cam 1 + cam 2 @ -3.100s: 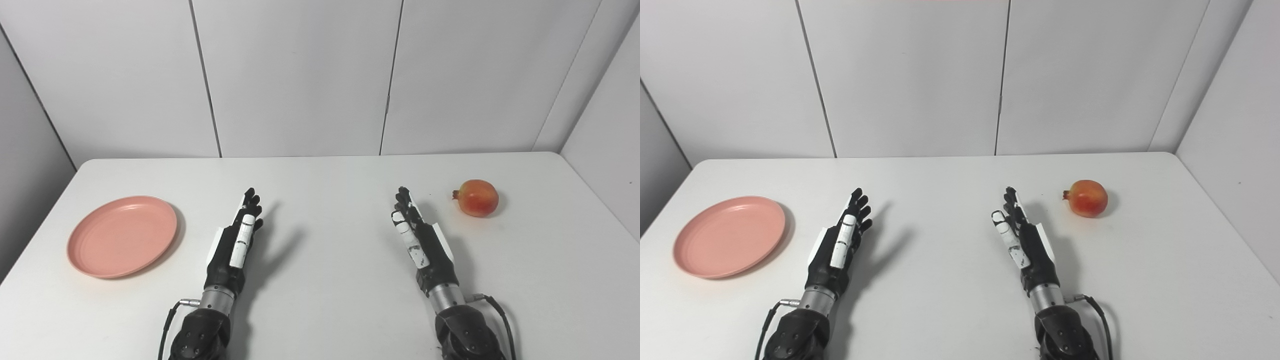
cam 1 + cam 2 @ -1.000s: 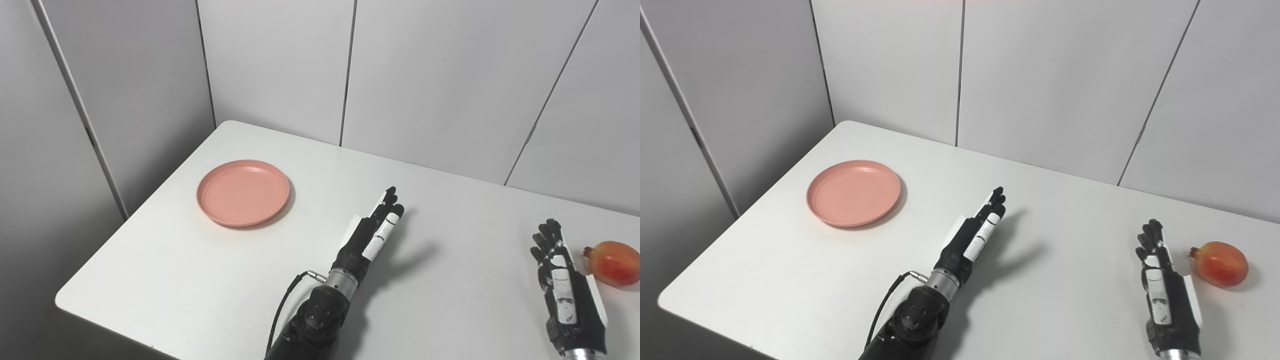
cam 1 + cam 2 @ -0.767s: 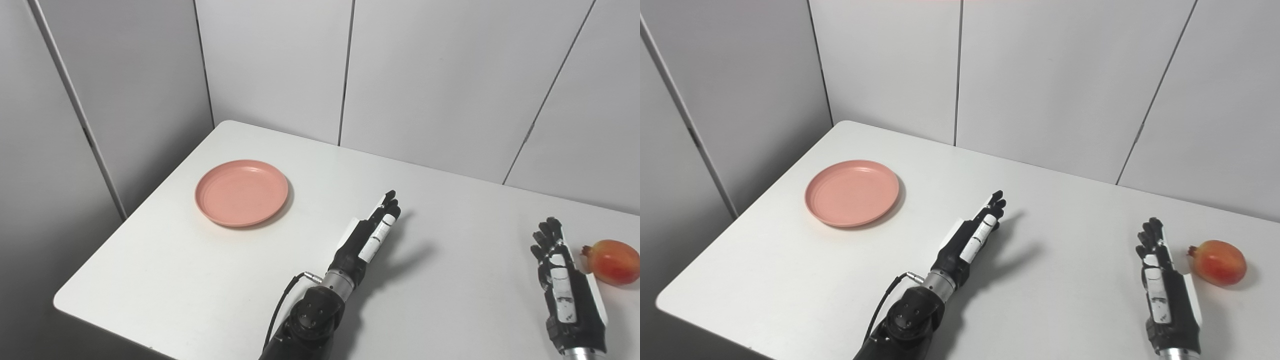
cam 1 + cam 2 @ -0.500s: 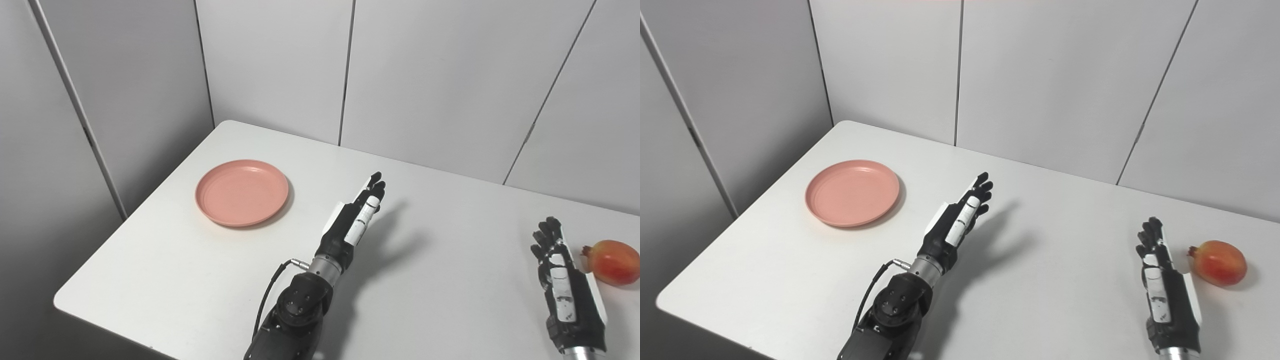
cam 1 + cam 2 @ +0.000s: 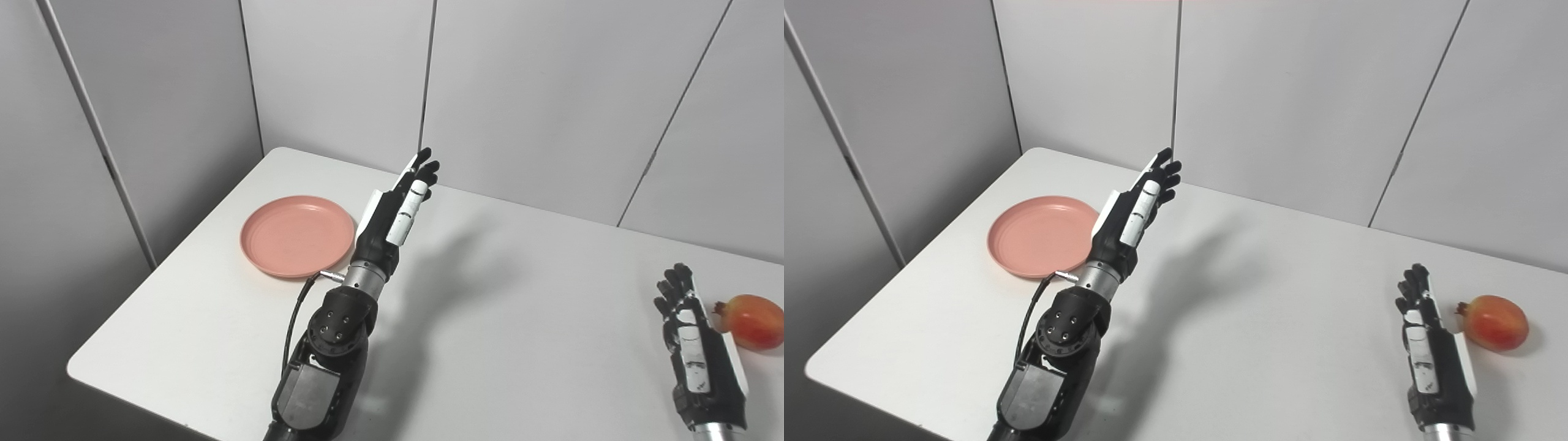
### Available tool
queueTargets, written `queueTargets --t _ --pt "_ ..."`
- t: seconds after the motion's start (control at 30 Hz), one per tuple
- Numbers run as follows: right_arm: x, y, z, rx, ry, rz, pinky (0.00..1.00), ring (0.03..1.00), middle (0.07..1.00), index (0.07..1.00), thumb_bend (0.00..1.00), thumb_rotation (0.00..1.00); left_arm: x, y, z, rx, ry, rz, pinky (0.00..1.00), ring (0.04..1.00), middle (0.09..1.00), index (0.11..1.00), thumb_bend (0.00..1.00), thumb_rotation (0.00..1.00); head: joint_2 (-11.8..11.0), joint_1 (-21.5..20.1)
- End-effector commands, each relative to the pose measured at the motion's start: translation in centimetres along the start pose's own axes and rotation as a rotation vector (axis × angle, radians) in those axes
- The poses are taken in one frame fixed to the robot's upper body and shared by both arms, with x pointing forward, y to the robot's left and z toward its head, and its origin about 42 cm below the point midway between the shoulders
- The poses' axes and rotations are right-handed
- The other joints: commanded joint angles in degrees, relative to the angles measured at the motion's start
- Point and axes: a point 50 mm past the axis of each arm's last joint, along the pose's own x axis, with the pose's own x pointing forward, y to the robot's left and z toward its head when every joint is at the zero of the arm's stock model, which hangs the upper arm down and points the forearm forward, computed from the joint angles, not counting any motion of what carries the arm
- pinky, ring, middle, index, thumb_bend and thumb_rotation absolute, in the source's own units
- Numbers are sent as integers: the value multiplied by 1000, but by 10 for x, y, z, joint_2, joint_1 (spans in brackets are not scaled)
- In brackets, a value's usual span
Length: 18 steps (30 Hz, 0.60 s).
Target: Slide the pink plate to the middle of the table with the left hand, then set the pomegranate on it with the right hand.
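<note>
The pink plate (image 5: 297, 235) lies flat near the table's left corner. My left hand (image 5: 395, 208) is raised above the table just right of the plate, open, fingers straight and pointing up and away; it holds nothing and its wrist overlaps the plate's right rim in the picture. The red-orange pomegranate (image 5: 750, 313) rests on the table at the far right. My right hand (image 5: 692, 324) lies open and flat beside it on its left, a small gap between them, holding nothing.
The white table (image 5: 527, 306) has its far left corner and left edge close to the plate. Grey wall panels (image 5: 520, 92) stand behind and to the left. A cable (image 5: 300, 312) loops off the left forearm.
The camera turned left between the oldest frames and one second ago. Since then my left arm has lifted and swung left toward the plate. Plate, pomegranate and right hand have kept their places.
</note>
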Motion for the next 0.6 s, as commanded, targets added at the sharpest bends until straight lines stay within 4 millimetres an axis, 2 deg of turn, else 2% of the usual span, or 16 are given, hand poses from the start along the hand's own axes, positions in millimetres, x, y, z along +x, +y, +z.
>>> queueTargets --t 0.0,0.2,0.33,0.43,0.57 --pt "-14 -2 -17 7 32 -16 1000 1000 1000 1000 608 944 16 6 22 11 -83 23 932 927 928 926 633 1000 0 1" --pt "-9 -2 -22 3 32 -15 1000 1000 1000 1000 601 949 26 37 15 48 -76 122 935 906 905 904 660 1000 -13 -3" --pt "-8 -1 -22 11 30 -18 1000 1000 1000 1000 590 936 29 56 10 48 -80 170 925 901 898 895 675 1000 -15 -3" --pt "-9 -1 -21 8 31 -17 1000 1000 1000 1000 593 932 30 69 10 31 -101 208 872 865 869 862 627 1000 -13 -2" --pt "-9 -1 -21 7 28 -21 1000 1000 1000 1000 588 931 32 82 10 38 -99 244 855 850 846 837 652 1000 -13 -1"
